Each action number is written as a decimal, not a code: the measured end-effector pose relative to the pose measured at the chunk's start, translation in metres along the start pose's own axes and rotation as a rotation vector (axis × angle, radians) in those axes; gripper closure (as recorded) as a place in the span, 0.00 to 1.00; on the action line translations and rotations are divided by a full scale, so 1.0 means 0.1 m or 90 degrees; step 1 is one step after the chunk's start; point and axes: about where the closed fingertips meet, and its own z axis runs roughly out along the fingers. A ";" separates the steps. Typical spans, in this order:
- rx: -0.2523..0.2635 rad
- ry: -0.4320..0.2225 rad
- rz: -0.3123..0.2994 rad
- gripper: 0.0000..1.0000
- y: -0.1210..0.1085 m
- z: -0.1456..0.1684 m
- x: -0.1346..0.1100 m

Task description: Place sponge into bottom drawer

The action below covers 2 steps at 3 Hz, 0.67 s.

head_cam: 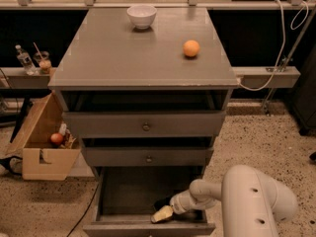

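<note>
The bottom drawer (126, 190) of the cabinet is pulled out, and the two shallower drawers above it are only slightly open. The single arm (206, 190) comes in from the right side and reaches down into the bottom drawer. The gripper (168, 207) sits low in the drawer, near its front wall and right of the middle. The sponge (161, 214) is at the very tip of the gripper, on its left and a little toward the front. Its yellow body seems to lie on or just over the drawer floor. Its long axis runs roughly left to right, in line with the arm. I cannot tell whether the gripper is closed on the sponge or has already let go of it, because the two overlap here. In my judgement the sponge is already in the right place, so the coming move depends only on making sure it is free and drawing the gripper back to the right and upward. On the tabletop (128, 63), a white bowl (141, 16) stands at the middle of the far edge and an orange fruit (191, 48) lies near the right edge.
</note>
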 end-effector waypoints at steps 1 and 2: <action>0.000 -0.001 0.000 0.00 0.00 0.00 -0.01; 0.001 -0.001 0.000 0.00 -0.01 0.01 -0.04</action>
